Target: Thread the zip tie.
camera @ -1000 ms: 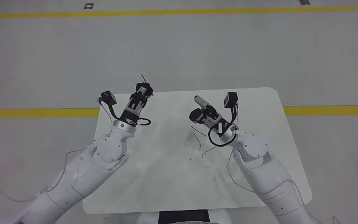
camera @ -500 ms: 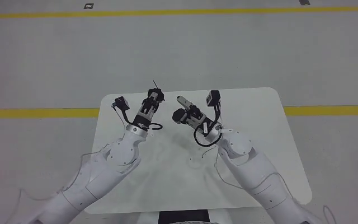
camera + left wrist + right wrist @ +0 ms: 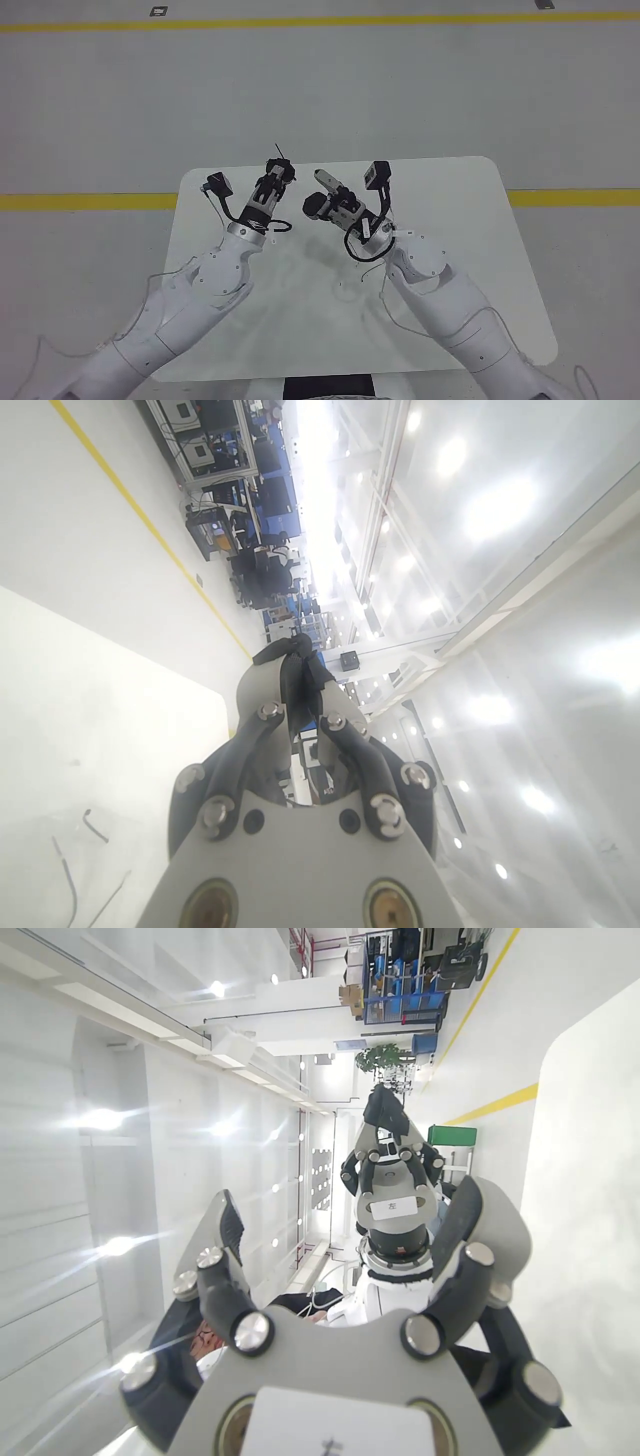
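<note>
Okay so, biggest first: one white table [image 3: 470, 200], with both arms lifted over its far edge. The left arm [image 3: 200, 280] and right arm [image 3: 440, 285] angle in toward each other, so the two grippers end up just beside one another in the air.

The left gripper [image 3: 279, 172] has its jaws clenched on the zip tie [image 3: 279, 153]. A thin dark tail pokes out past the tips, pointing away from the robot. The right gripper [image 3: 350, 1200] has its jaws spread wide with nothing in them, angled toward the left one from the side.

What could go wrong, imo: that tail looks thin and floppy. If the right jaws close a bit off line they'll pinch air, or nudge the tail and bend it sideways. I can't make out the tie's head or slot, so I can't tell how well anything is lined up for threading. A tug from the right could also pull the tie through the left's grip. If it drops, it lands among the spares or goes off the far edge.

Count:
- 1 table
- 2 arms
- 2 grippers
- 1 held zip tie
- 3 loose ties [image 3: 96, 829] lying flat on the table below, as best I can tell
</note>
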Action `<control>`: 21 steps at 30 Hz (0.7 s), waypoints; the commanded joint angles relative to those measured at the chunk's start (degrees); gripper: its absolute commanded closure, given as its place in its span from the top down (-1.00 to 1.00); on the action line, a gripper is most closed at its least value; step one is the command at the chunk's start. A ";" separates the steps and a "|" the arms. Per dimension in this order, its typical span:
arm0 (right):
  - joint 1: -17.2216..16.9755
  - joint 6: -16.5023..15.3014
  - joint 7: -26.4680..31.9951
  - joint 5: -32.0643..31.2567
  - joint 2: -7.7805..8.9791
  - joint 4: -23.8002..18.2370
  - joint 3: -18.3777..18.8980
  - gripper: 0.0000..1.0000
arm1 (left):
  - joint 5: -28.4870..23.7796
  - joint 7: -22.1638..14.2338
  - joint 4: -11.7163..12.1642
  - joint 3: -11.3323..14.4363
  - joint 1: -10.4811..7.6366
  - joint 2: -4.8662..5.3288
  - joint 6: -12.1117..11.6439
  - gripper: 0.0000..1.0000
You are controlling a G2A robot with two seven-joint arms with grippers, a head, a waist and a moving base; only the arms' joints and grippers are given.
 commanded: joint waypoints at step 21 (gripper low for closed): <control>2.17 0.40 -0.38 1.61 -1.12 1.46 -1.46 1.00 | 0.00 0.00 0.00 0.00 0.00 0.00 0.00 -1.00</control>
